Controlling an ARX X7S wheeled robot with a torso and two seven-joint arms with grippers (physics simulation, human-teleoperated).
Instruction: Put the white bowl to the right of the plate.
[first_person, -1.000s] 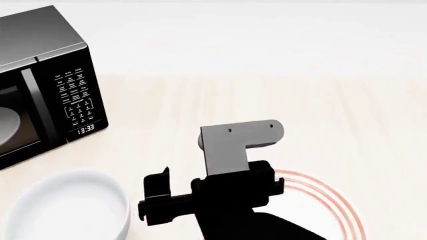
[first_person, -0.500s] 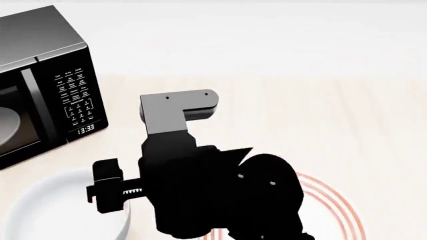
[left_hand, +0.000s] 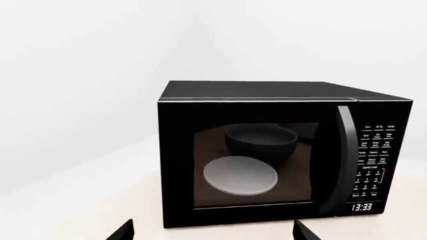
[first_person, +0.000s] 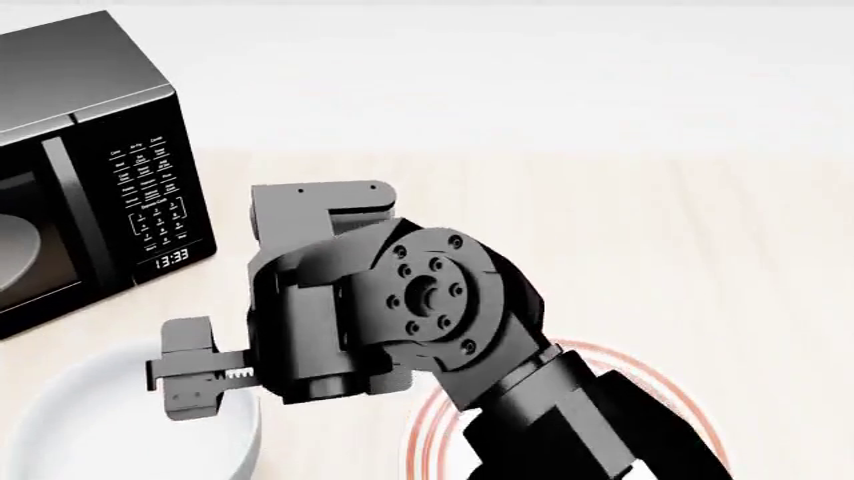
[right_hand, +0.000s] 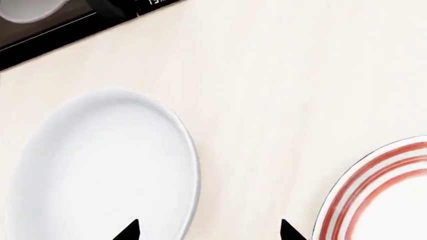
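The white bowl (right_hand: 107, 170) sat on the pale wooden table (right_hand: 267, 100), with the red-ringed plate (right_hand: 380, 200) well apart from it at the opposite edge. Two dark fingertips (right_hand: 127, 232) of the right gripper (right_hand: 208, 231) stood spread, one over the bowl's rim. The black microwave (right_hand: 67, 25) filled one corner.

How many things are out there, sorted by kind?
Bowls: 2, the white bowl and a dark bowl
Plates: 2, the red-ringed plate and a pale plate
Microwaves: 1, the microwave, with the dark bowl and the pale plate inside
Total: 5
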